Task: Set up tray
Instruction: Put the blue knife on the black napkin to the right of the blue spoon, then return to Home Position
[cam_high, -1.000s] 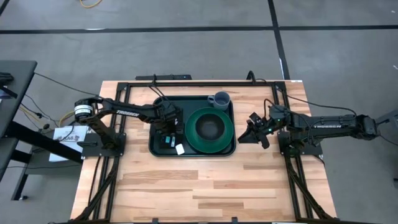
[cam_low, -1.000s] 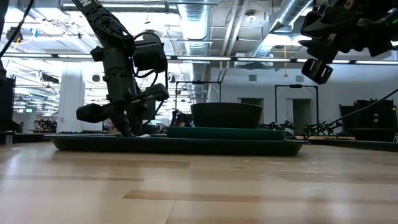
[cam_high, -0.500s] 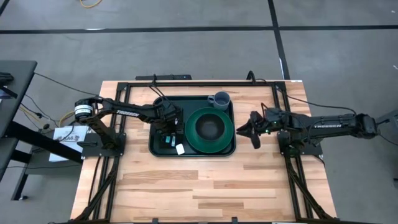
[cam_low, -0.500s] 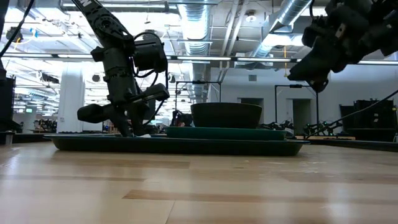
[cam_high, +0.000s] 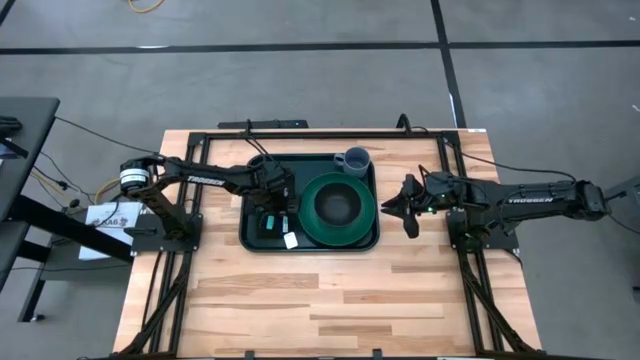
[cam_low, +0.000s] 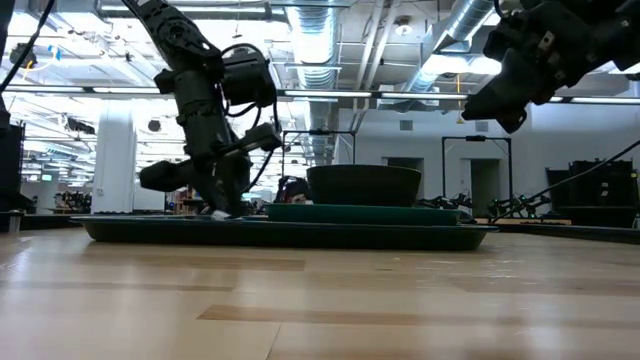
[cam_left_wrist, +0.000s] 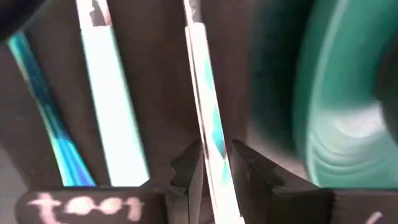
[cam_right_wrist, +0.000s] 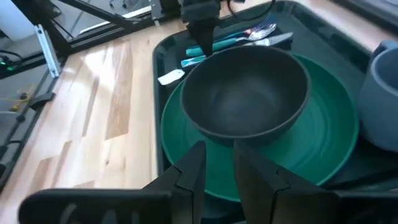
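Tray (cam_high: 256, 236) sits between arms lettered "TROSSEN".

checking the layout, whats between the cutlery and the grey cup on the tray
The green plate carrying the dark bowl fills most of that stretch; the right wrist view shows it best.

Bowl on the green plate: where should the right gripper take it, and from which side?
Grip the bowl by its rim, on the edge nearest the right gripper, coming down from above. It sits upright and open-topped on the plate, so one finger can likely go inside and one outside. The mug stands close on one side; best avoid that edge.
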